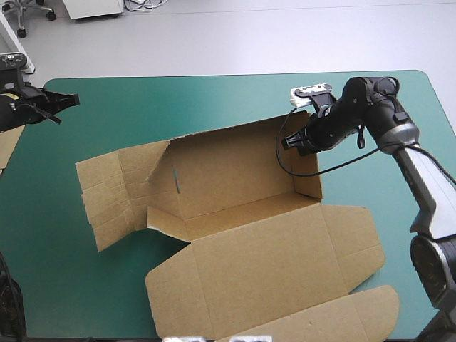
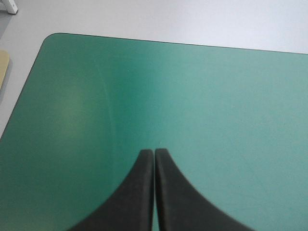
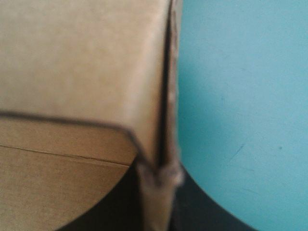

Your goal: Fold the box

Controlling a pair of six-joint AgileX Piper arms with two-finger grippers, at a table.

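Box (image 1: 242, 235), right end effector (image 1: 292, 142) pinching wall (image 1: 310, 187)

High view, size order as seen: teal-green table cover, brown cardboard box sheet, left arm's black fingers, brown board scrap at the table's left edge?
1. teal-green table cover
2. brown cardboard box sheet
3. left arm's black fingers
4. brown board scrap

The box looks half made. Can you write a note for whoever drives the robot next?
Left hand: shut, empty, over the table at its far left corner, away from the box.
Right hand: shut on the box's raised right wall.
Done: far and right walls stand up.
To do: left-side panels lie mostly flat; lid flat toward the near edge.
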